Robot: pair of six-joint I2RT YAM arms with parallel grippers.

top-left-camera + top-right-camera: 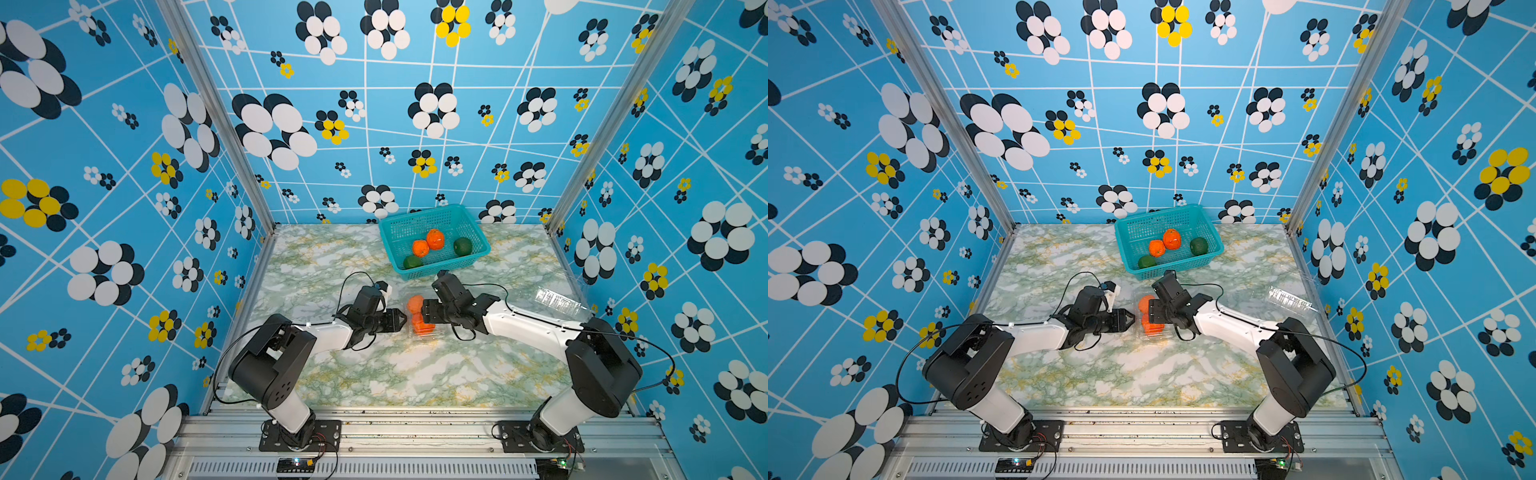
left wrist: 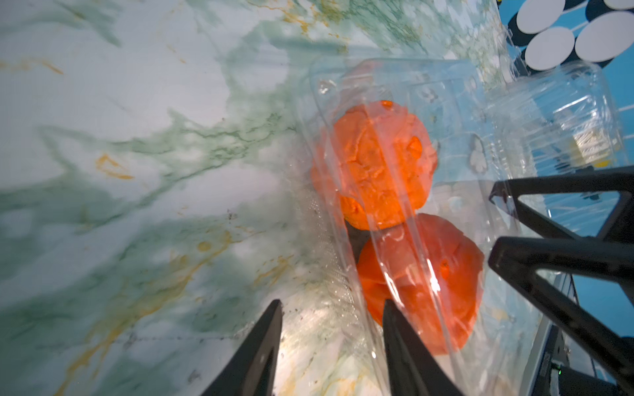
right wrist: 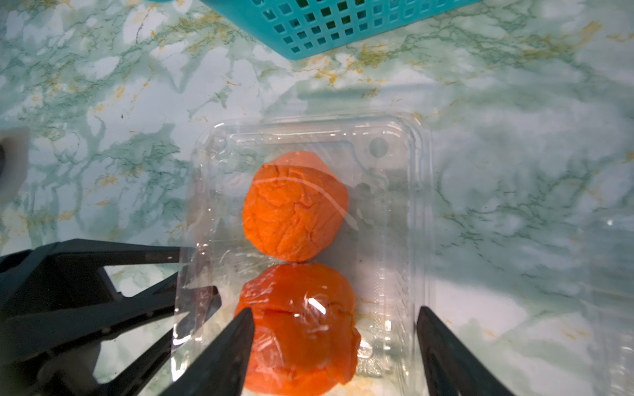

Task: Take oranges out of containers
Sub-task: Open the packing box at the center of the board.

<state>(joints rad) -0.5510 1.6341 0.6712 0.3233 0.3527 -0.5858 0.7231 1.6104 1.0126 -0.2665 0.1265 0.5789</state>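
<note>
A clear container [image 1: 424,336] lies mid-table with two oranges inside, one farther [image 3: 295,209] and one nearer [image 3: 302,339], under shiny plastic. My right gripper [image 3: 334,315] hangs over it, open. One of its fingers is above the nearer orange and the other is just outside the box wall. My left gripper [image 2: 332,307] comes in from the left side with its jaws apart, and the container's thin rim [image 2: 343,301] runs between them. Both oranges [image 2: 377,164] [image 2: 425,281] show through the plastic there. In both top views the grippers nearly meet at the box [image 1: 1152,334].
A teal basket [image 1: 446,266] stands behind the container, holding two oranges [image 1: 435,239] [image 1: 420,248] and two green fruits [image 1: 462,246] [image 1: 412,262]. An empty clear container [image 1: 557,301] lies at the right, near the wall. Patterned walls enclose three sides.
</note>
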